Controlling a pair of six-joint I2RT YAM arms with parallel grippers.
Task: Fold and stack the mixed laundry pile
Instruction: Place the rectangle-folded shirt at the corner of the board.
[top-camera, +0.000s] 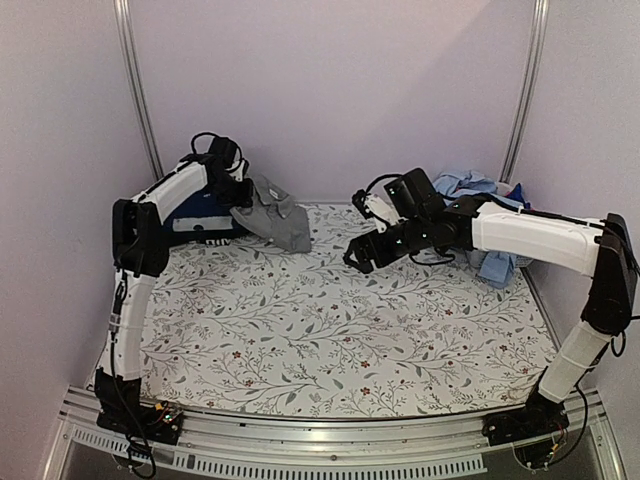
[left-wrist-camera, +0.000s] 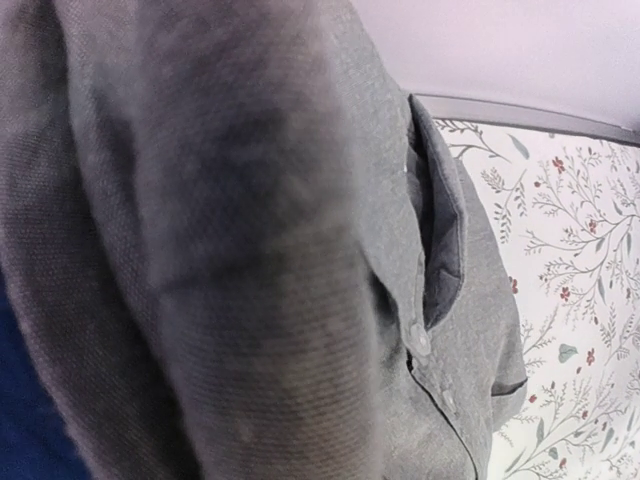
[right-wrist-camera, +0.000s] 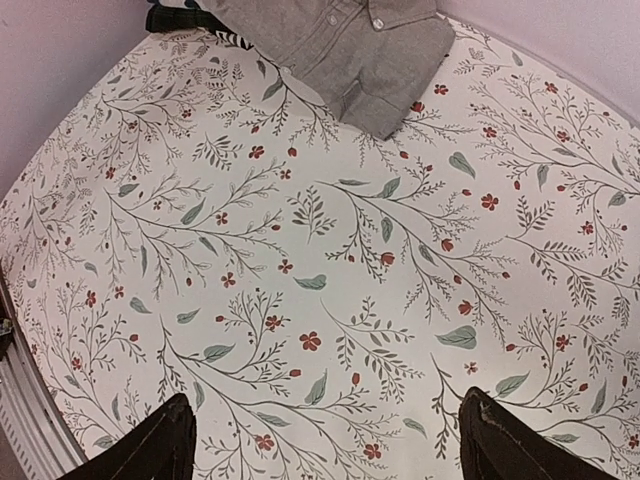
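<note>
A grey collared shirt (top-camera: 277, 222) lies at the back left of the table, one end lifted into my left gripper (top-camera: 238, 196), which is shut on it. In the left wrist view the grey shirt (left-wrist-camera: 300, 250) hangs right in front of the lens and hides the fingers. Under that arm sits navy blue cloth (top-camera: 200, 212). Light blue shirts (top-camera: 470, 186) are heaped in the back right corner. My right gripper (top-camera: 358, 256) hovers open over the mid-back of the table, nothing between its fingertips (right-wrist-camera: 325, 440). The right wrist view shows the grey shirt (right-wrist-camera: 340, 50) ahead, with a dark green plaid piece (right-wrist-camera: 175, 12) at the top edge.
A white sheet printed with leafy floral vines (top-camera: 330, 340) covers the table. Pale walls close in the back and both sides, with metal posts (top-camera: 135, 80) at the corners. A slotted aluminium rail (top-camera: 330, 455) runs along the near edge between the arm bases.
</note>
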